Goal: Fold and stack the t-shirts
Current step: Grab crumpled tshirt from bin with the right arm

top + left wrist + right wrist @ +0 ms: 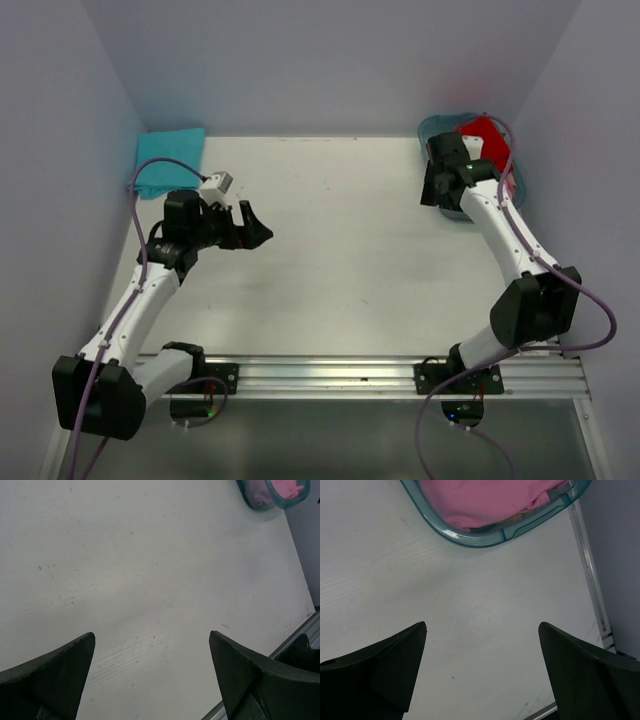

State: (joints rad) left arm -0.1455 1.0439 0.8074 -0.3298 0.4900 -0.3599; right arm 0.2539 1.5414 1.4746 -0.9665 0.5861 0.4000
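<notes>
A folded turquoise t-shirt lay at the table's far left corner. A red t-shirt sat in the teal basket at the far right, where the right wrist view showed pink cloth. Pale walls enclosed the white table. The left gripper and right gripper each hung above the tabletop, jaws wide apart, holding nothing.

The right arm hides much of the basket and red t-shirt.
</notes>
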